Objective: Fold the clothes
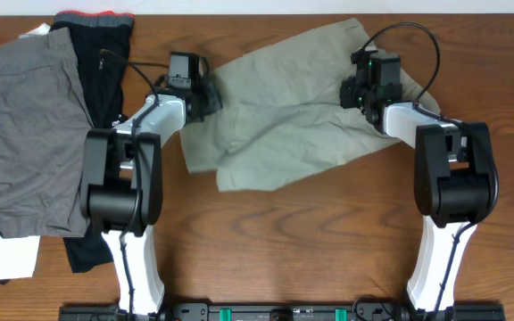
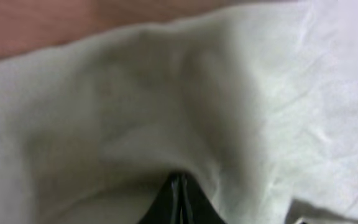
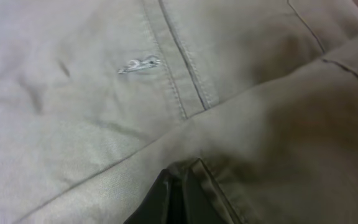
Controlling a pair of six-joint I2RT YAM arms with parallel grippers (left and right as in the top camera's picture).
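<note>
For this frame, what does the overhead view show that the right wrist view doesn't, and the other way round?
Only overhead: the full outline of the light khaki cotton shorts, plus darker grey shorts and a black garment with red waistband at the left of the brown wooden table. Only right wrist: a double-stitched seam, a small pale stitched mark, and the right hand pinching a fold. Both: the khaki fabric itself.

Crumpled light khaki-beige cotton shorts (image 1: 284, 116) lie on the brown wooden table (image 1: 328, 241), the left gripper (image 1: 208, 98) at their left edge and the right gripper (image 1: 355, 91) on their right part, with darker grey shorts (image 1: 25, 134) and a black red-waistband garment (image 1: 96, 53) at far left.
</note>
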